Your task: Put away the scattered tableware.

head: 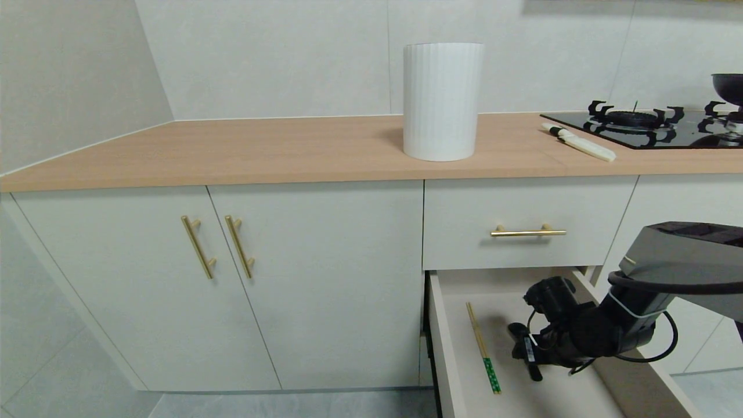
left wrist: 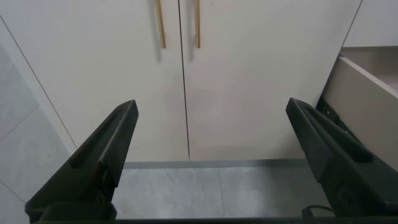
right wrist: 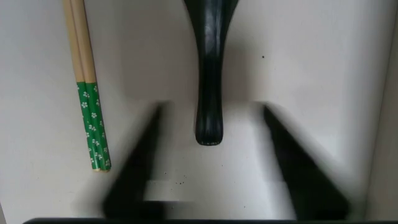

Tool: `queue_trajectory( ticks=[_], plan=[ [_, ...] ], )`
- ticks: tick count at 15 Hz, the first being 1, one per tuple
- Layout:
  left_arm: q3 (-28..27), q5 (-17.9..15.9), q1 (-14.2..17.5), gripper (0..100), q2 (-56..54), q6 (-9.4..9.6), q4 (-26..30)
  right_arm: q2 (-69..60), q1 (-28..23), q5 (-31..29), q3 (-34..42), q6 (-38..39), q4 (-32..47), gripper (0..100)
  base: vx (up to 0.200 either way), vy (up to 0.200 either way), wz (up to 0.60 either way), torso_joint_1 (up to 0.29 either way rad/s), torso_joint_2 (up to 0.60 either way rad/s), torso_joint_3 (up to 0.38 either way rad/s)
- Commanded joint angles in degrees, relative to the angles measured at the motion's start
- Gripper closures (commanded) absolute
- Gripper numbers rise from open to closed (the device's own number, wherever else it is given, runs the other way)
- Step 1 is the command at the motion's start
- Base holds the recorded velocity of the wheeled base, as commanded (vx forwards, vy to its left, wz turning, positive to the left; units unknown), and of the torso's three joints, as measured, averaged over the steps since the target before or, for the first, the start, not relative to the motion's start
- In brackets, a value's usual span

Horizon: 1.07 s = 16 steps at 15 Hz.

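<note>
A pair of wooden chopsticks (head: 482,347) with green patterned ends (right wrist: 93,124) lies on the floor of the open drawer (head: 444,325). Beside them lies a black spoon (right wrist: 209,68), its handle end between the spread fingers of my right gripper (right wrist: 211,111). That gripper (head: 527,348) sits low inside the drawer, open, with the fingers not touching the spoon. My left gripper (left wrist: 211,107) is open and holds nothing, low in front of the double cabinet doors (left wrist: 186,74). A white-handled knife (head: 578,142) rests on the worktop by the hob.
A tall white ribbed canister (head: 443,100) stands on the wooden worktop (head: 261,151). A black gas hob (head: 644,125) with a dark pot is at the far right. A shut drawer with a brass handle (head: 528,232) is above the open one. Grey floor lies below.
</note>
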Motion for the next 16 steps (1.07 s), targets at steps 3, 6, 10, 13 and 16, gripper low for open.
queue_trajectory(
  ticks=[3,6,10,13,16],
  plan=[
    [0.0,0.02,0.01,0,0.02,-0.02,0.0,-1.1,0.05,0.01,0.41,-0.01,-0.01,0,0.0,0.0,0.0,0.0,0.0,0.0],
    [0.0,0.02,0.01,0,0.02,-0.02,0.0,-2.59,0.05,0.01,1.02,-0.01,0.17,0,0.0,0.0,0.0,0.0,0.0,0.0],
    [0.0,0.02,0.01,0,0.02,-0.02,0.0,-23.16,2.6,0.71,6.12,-0.36,6.15,0,0.0,0.0,0.0,0.0,0.0,0.0],
    [0.0,0.02,0.01,0,0.02,-0.02,0.0,-32.83,7.43,0.71,6.12,-0.27,14.58,0,0.0,0.0,0.0,0.0,0.0,0.0],
    [0.0,0.02,0.01,0,0.02,-0.02,0.0,-36.96,9.28,0.71,5.86,-0.27,18.1,0,-0.067,0.0,0.0,-0.001,0.0,0.001]
  ],
)
